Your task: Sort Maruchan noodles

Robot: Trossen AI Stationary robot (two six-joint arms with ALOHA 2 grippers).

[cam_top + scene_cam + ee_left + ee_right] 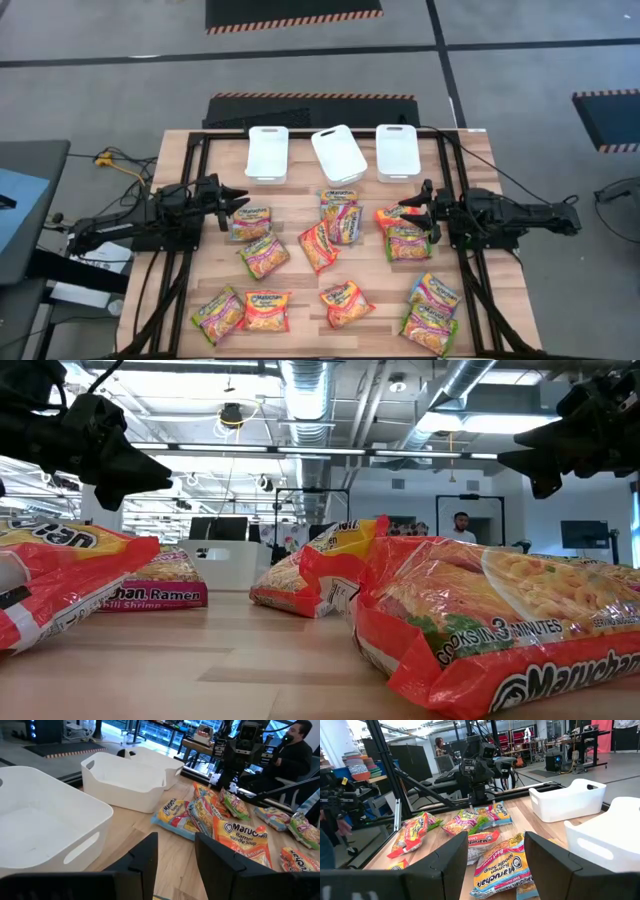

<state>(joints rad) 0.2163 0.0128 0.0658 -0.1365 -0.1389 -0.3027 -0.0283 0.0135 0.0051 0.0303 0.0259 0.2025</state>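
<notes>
Several Maruchan noodles packets (318,246) (398,235) lie flat and scattered on the wooden table, yellow with red, green or blue accents. Some overlap near the middle (340,215) and near my right arm. My left gripper (243,198) hovers level over the table's left side, open and holding nothing, its fingers (145,862) pointing toward the packets (240,837). My right gripper (406,208) hovers level at the right side, open and holding nothing, with a beef packet (500,862) on the table beyond its fingers.
Three white bins stand in a row at the table's far side: left (267,153), middle, turned askew (339,153), and right (397,152). A black frame (185,240) runs along the table's edges. A person (295,750) sits beyond the table's right side.
</notes>
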